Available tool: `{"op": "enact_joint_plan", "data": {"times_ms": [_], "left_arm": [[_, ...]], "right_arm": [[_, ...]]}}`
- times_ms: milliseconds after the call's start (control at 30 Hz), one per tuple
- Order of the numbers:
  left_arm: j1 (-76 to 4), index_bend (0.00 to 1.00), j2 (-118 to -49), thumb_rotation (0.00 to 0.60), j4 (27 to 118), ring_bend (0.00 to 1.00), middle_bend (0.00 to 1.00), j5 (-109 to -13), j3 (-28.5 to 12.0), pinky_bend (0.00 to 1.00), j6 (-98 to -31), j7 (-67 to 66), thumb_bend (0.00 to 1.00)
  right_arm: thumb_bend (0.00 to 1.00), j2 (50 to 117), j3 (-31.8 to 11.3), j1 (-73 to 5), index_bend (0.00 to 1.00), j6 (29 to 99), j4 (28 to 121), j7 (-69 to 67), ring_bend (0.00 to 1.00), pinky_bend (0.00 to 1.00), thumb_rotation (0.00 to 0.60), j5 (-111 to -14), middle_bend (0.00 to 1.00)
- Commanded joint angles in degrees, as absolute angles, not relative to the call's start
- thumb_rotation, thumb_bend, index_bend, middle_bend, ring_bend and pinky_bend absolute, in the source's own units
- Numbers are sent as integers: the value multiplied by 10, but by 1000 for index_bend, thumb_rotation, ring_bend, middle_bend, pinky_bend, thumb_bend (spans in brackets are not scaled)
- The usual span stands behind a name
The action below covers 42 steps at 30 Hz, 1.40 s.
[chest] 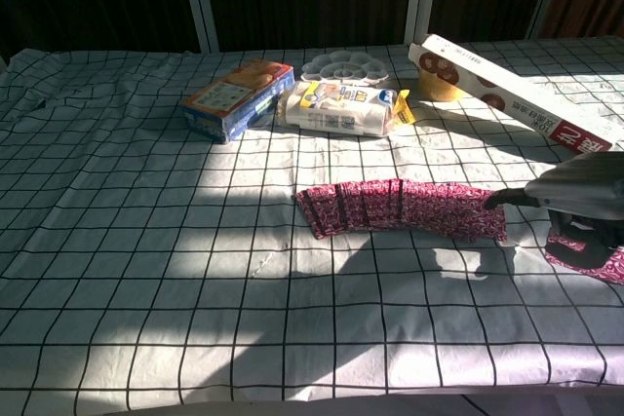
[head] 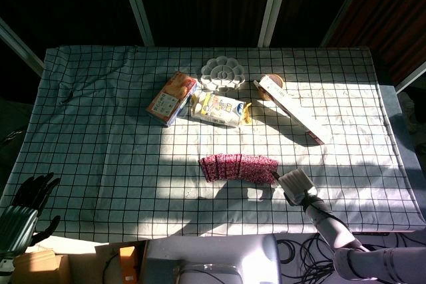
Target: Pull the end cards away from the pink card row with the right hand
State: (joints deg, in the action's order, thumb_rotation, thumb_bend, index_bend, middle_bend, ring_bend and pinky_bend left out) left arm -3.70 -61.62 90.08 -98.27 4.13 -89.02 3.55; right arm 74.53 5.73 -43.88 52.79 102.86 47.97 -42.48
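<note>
My right hand [chest: 575,192], holding nothing, fingers partly curled, one reaching forward, hovers at the right end of the pink card row [head: 238,167] mid-cloth; cards look thin, light, slick on the checked tablecloth [head: 100,131], so I'd press and drag the end card's face, not pinch.

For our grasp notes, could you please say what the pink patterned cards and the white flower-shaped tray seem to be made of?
The pink patterned cards look like thin printed card: flat, overlapping, no visible thickness. The white flower-shaped tray appears to be moulded plastic, smooth with round wells, though ceramic cannot be excluded.
</note>
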Motion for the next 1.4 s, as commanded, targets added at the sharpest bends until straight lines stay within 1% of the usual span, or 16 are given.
{"op": "enact_joint_plan", "data": {"times_ms": [33, 533, 667, 900, 1067, 1200, 1300, 1333, 1367, 1400], "left_arm": [[-37, 0, -616, 600, 901, 0, 0, -984, 42, 0, -891, 35, 375], [-37, 0, -617, 600, 900, 0, 0, -984, 41, 0, -893, 36, 376], [-38, 0, -617, 600, 901, 0, 0, -981, 40, 0, -889, 34, 375], [-41, 0, -618, 600, 905, 0, 0, -974, 39, 0, -881, 28, 375], [-44, 0, -619, 600, 908, 0, 0, -970, 38, 0, -874, 23, 375], [-46, 0, -619, 600, 910, 0, 0, -969, 37, 0, -869, 18, 375], [-46, 0, -619, 600, 911, 0, 0, -970, 37, 0, -870, 18, 375], [-46, 0, -619, 600, 911, 0, 0, -970, 37, 0, -871, 18, 375], [-46, 0, -619, 600, 911, 0, 0, -970, 37, 0, -871, 19, 376], [-45, 0, -619, 600, 910, 0, 0, -971, 38, 0, -873, 20, 376]], "right_arm": [[516, 758, 59, -446, 115, 530, 1020, 487, 846, 859, 600, -415, 908], [515, 771, 69, -458, 125, 542, 1004, 495, 846, 859, 600, -390, 908], [515, 771, 71, -456, 126, 544, 969, 489, 846, 860, 600, -371, 908], [516, 765, 74, -444, 130, 524, 909, 455, 846, 859, 600, -357, 908], [516, 750, 73, -435, 133, 513, 890, 427, 847, 859, 600, -363, 908], [516, 737, 68, -425, 130, 512, 897, 397, 844, 853, 600, -398, 908], [516, 722, 63, -406, 106, 532, 914, 353, 784, 805, 600, -467, 899], [516, 717, 62, -399, 85, 543, 919, 341, 720, 762, 600, -488, 856], [516, 712, 62, -391, 66, 555, 924, 329, 655, 722, 600, -510, 789], [516, 706, 63, -379, 46, 574, 931, 311, 588, 690, 600, -542, 700]]}}
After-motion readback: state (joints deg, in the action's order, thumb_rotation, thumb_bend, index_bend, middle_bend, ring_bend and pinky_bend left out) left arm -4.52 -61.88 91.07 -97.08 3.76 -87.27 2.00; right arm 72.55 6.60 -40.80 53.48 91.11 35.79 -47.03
